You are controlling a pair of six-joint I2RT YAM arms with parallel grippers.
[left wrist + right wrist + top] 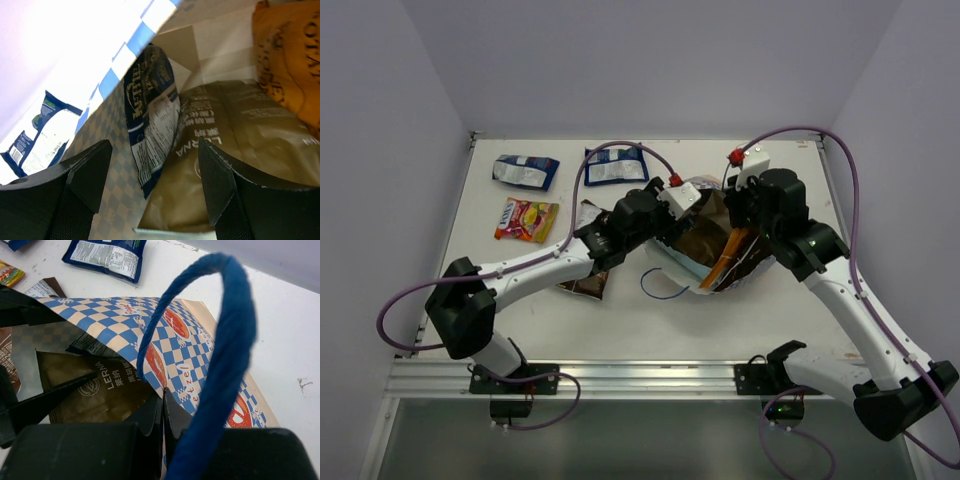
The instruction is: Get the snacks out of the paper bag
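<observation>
Inside the mouth of the paper bag (190,340), which is standing upright mid-way across the table (620,320), I am holding the left gripper (154,150) with its jaws wide around a blue-and-white packet (150,115), not touching it. The right gripper (162,410) is pinching the bag's rim. Next, I judge, comes closing on that packet, then drawing it clear of the olive-tan packet (240,140) beside it.

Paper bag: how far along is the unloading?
Done: several snacks lie outside, such as the red-and-yellow packet. In hand: the right gripper pinches the paper bag open; the open left gripper sits inside. Left: at least the blue-and-white packet, olive packet and orange packet.
</observation>
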